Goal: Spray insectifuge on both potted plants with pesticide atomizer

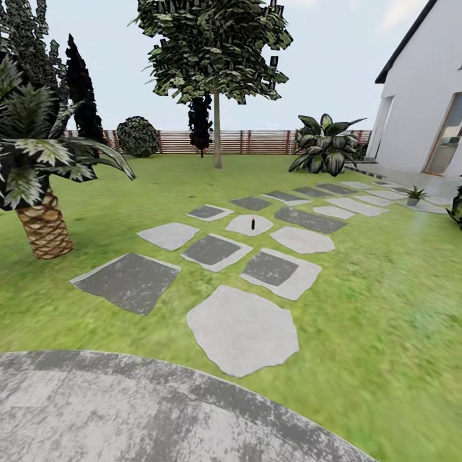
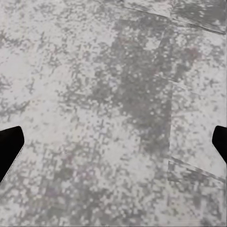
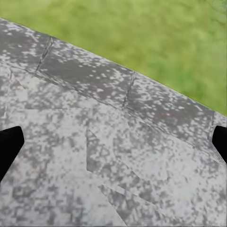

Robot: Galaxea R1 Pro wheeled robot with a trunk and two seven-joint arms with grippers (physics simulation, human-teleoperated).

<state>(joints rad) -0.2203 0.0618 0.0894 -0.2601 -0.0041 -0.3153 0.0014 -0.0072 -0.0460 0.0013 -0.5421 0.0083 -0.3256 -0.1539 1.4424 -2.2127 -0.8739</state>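
Head view: irregular flat stone slabs (image 1: 242,328) across rough lawn (image 1: 385,289); small dark atomizer (image 1: 253,223) upright on pale slab; potted plant (image 1: 414,194) near house. Left claw (image 2: 113,142), right claw (image 3: 113,142): fingers apart over speckled paving.

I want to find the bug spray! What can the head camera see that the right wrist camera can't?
Head view alone: stepping stones, a small dark object standing on one, maybe the atomizer, a potted plant near the house, a palm tree and the fence. Right wrist view alone: the right pincer, fingertips wide apart, holding nothing. Both: grey paving meeting green lawn.
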